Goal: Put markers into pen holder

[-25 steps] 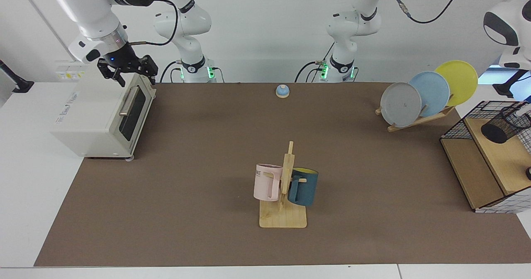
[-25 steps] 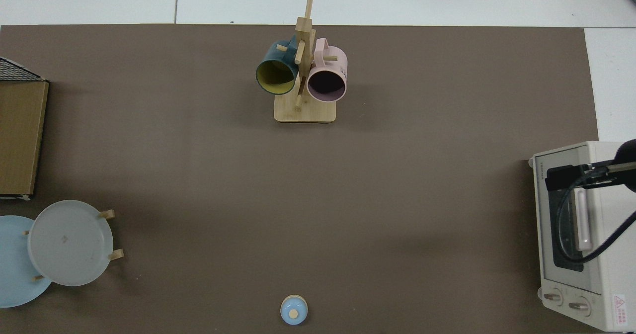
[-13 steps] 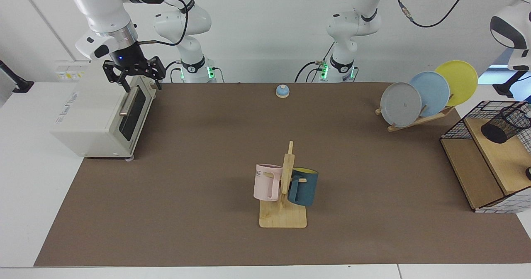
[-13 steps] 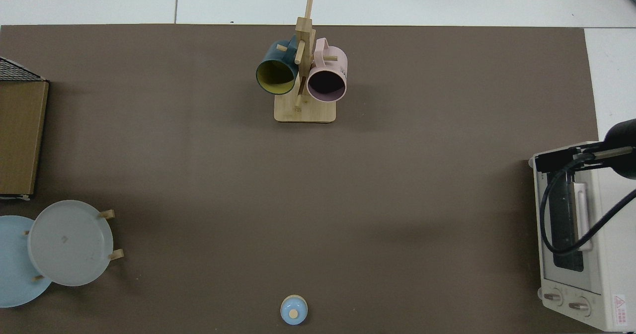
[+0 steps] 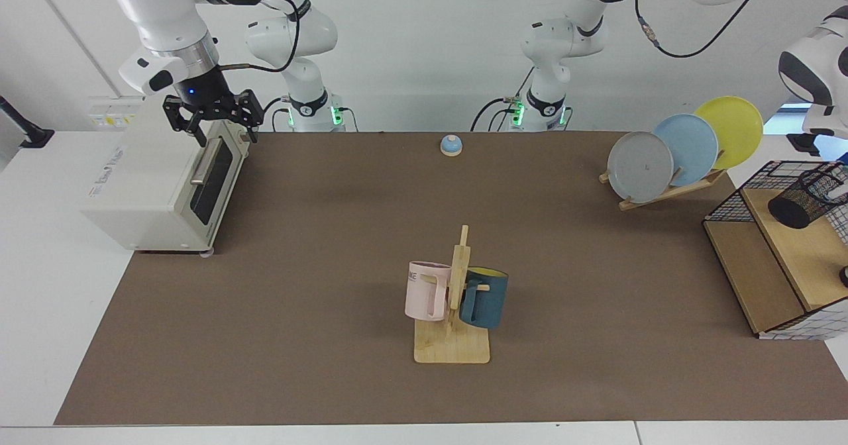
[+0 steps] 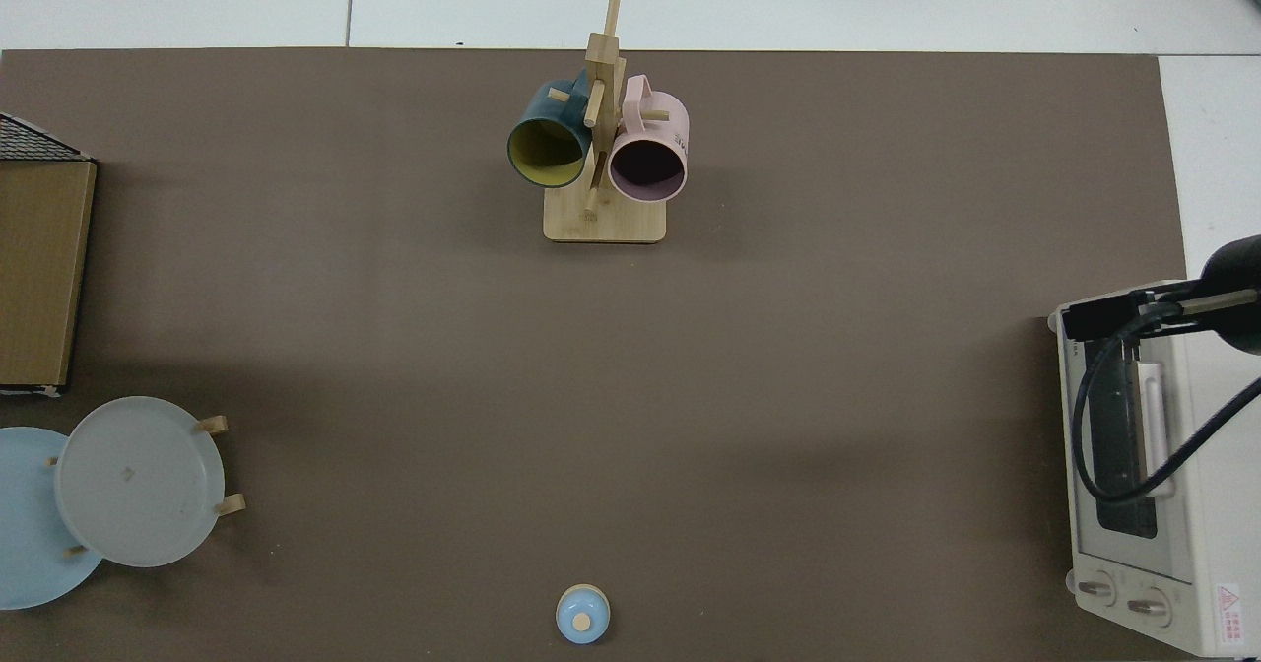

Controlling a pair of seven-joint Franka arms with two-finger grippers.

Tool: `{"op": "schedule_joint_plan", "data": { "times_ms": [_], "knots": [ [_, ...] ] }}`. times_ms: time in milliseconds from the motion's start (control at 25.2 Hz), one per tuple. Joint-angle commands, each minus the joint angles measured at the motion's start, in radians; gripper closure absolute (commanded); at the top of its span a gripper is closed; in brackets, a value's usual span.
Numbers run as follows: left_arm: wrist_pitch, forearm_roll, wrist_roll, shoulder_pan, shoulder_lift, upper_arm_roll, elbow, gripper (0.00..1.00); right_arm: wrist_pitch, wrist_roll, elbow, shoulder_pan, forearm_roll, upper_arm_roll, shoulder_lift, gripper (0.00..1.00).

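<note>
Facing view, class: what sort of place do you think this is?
Most likely a robotics lab set up as a mock kitchen: two white arms stand behind a brown mat holding a toaster oven, a mug tree and a plate rack.

bright, even light from overhead fills the room. soft, faint shadows lie on the brown mat [image 5: 331, 246] under the mug rack [image 5: 453, 302] and beside the toaster oven [image 5: 165, 180]. no glare; straight edges bow slightly near the borders.
</note>
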Motion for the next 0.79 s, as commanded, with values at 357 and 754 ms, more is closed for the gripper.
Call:
{"op": "schedule_joint_plan", "data": {
  "times_ms": [357,754],
  "knots": [
    [-0.014,-0.097,-0.081,-0.019,-0.013,-0.016,0.001,0.00,0.013,0.014,0.014,-0.010,0.005,0.003,0.012,0.00],
    [-0.106,-0.289,-0.212,-0.111,-0.019,-0.021,-0.015,0.00,0.014,0.014,0.014,-0.014,0.044,-0.007,0.014,0.00]
  ]
}}
